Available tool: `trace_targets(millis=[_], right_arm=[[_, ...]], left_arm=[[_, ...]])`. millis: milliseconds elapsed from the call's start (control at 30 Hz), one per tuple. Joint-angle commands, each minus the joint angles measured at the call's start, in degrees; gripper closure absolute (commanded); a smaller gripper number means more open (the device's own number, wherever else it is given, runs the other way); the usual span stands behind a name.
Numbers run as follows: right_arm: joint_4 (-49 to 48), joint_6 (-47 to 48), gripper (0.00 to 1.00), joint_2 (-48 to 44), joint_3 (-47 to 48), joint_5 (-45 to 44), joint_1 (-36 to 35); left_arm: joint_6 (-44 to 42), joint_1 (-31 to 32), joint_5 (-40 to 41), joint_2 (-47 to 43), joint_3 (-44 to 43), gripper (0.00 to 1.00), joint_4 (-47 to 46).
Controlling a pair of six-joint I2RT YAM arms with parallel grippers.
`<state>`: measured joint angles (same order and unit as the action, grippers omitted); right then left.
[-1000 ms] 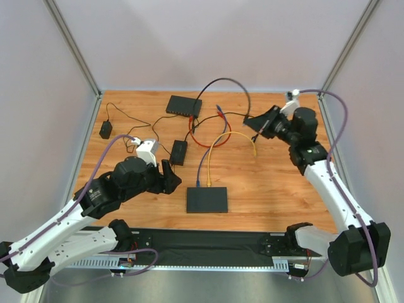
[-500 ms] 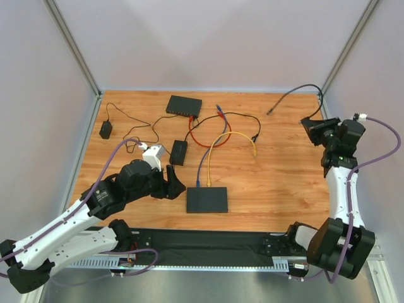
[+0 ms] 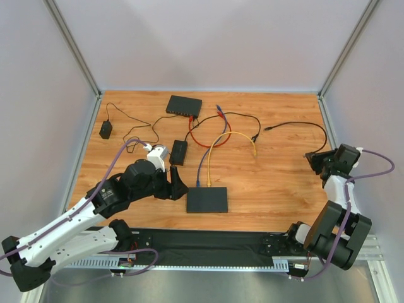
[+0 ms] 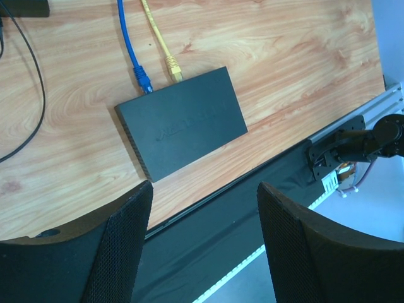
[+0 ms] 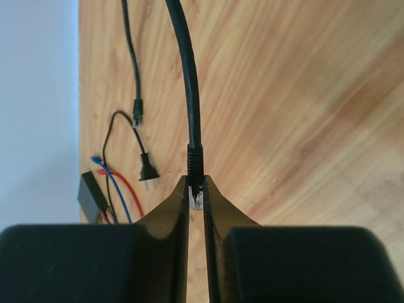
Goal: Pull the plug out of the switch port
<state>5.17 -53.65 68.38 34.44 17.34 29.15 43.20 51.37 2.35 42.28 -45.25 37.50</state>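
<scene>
**A:** Top external view, right side of the wooden table [image 3: 278, 183]. What has the right gripper [image 3: 312, 158] got?

**B:** The end of a thin black cable [image 3: 324, 132]. The right wrist view shows it best. The two tapering dark fingers [image 5: 169, 209] are pinched on its plug [image 5: 196, 197], a small clear plastic one with a black boot just above it. The round, matte cable runs straight away from the tips over the grained boards.

**A:** So the plug is in no port?

**B:** None. It sits in that grip near the table's right edge, well apart from both switches. The cable bends round in an arc, and its other end lies loose on the wood.

**A:** And the switches themselves?

**B:** Flat, black, rectangular boxes. The near switch [image 3: 207, 199] has a smooth matte lid with faint lettering. A blue cable [image 3: 203, 161] and a yellow cable [image 3: 227, 134] are plugged side by side into its far edge. The far switch [image 3: 184, 105] lies at the back, and a red cable [image 3: 201, 141] loops on the wood between the two.

**A:** The left gripper [image 3: 175, 184]?

**B:** Its jaws are spread wide with nothing between them. The pads [image 4: 126, 246] have a fine mesh texture. It hangs just left of the near switch, and its own camera shows bare wood between the fingers and the box.
</scene>
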Motion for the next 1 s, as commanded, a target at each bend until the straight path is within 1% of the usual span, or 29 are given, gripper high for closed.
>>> trace_targets(millis=[0,33,100,167,200,333,400,467,500,567,600,667,700,733,767,800,900,933,967], right_arm=[[3.0,6.1,0.9,-0.4,-0.4,-5.5,0.1],[3.4,6.7,0.86,-0.4,-0.9,-6.6,0.2],[5.2,8.3,0.83,-0.4,-1.4,-8.0,0.3],[5.8,8.9,0.72,0.2,-2.0,-9.0,0.7],[5.3,9.6,0.61,0.5,-2.3,-8.5,1.1],[6.8,12.3,0.53,2.0,-0.9,-6.0,1.7],[7.7,13.3,0.51,0.9,-0.1,-5.4,1.5],[9.1,16.2,0.48,-1.8,1.2,-4.9,-0.4],[11.6,17.3,0.45,-2.7,3.4,-5.0,-1.6],[14.6,20.0,0.41,-5.1,5.4,-4.2,-6.3],[15.5,20.9,0.32,-5.7,7.4,-3.3,-10.6],[16.5,23.7,0.24,-7.0,9.0,-2.1,-15.4],[16.9,24.5,0.22,-7.3,10.3,-1.7,-18.0],[17.2,25.3,0.22,-7.5,11.0,-1.3,-23.5],[17.1,27.2,0.22,-7.3,11.4,-0.4,-26.1],[17.0,27.8,0.23,-6.9,12.2,2.0,-31.6],[16.5,29.1,0.25,-4.4,13.2,4.6,-39.1],[16.0,29.4,0.26,-2.7,13.5,6.5,-43.7],[15.1,29.4,0.26,-1.6,13.6,7.2,-45.9]], left_arm=[[0.4,0.1,-1.8,0.8,0.1,0.25,-2.6],[0.5,0.1,-1.9,0.9,0.2,0.25,-2.8],[0.6,0.1,-2.0,0.9,0.5,0.25,-3.2],[0.6,0.1,-2.0,1.0,0.8,0.25,-3.4],[0.7,0.1,-2.0,1.2,0.8,0.25,-3.6],[0.7,0.1,-2.0,1.5,1.0,0.25,-3.7],[0.7,0.1,-2.0,1.5,1.2,0.25,-3.7],[0.7,0.1,-1.8,1.5,1.6,0.25,-3.9],[0.7,0.1,-1.7,1.8,1.8,0.25,-4.3],[1.0,0.1,-1.6,2.4,2.9,0.25,-4.9],[1.8,0.1,-1.6,2.9,3.3,0.25,-6.0],[2.5,0.1,-1.7,3.9,4.0,0.26,-7.0],[3.5,0.1,-1.8,5.5,4.0,0.26,-7.8],[4.0,0.1,-1.9,6.3,3.9,0.27,-8.1],[4.3,0.1,-2.0,8.1,3.9,0.27,-9.0],[5.0,0.1,-2.0,8.9,3.9,0.27,-9.4],[5.8,0.1,-3.2,11.7,4.3,0.28,-11.4],[6.5,0.1,-3.4,12.1,4.8,0.28,-12.1],[6.7,0.1,-3.8,13.1,5.2,0.29,-13.7]])
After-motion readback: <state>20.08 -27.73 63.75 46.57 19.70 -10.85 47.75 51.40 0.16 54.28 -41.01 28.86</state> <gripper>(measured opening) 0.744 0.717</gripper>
